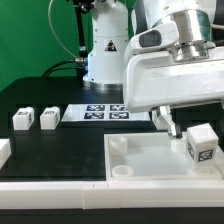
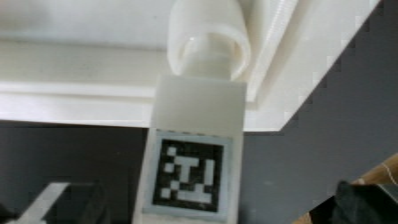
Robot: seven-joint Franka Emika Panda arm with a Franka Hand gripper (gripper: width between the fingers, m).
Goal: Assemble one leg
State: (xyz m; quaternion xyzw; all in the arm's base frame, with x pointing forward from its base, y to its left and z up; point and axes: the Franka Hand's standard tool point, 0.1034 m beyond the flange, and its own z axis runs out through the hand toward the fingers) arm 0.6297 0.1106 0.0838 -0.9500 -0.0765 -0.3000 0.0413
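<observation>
A leg (image 1: 200, 143), a stubby white block with a black-and-white tag, stands at the right corner of the large white tray-like part (image 1: 150, 168). In the wrist view the leg (image 2: 192, 150) points its rounded end at the tray's corner (image 2: 71, 80). My gripper (image 1: 196, 124) hangs over this leg. It is open: the dark fingers (image 2: 59, 203) stand apart on either side of the leg, with gaps, in the wrist view (image 2: 214, 208). Two more legs (image 1: 22, 120) (image 1: 48, 118) lie at the exterior view's left.
The marker board (image 1: 105, 112) lies behind the tray. Another white part (image 1: 3, 152) shows at the far left edge. A long white bar (image 1: 60, 197) runs along the table's front. The robot base (image 1: 105, 50) stands at the back.
</observation>
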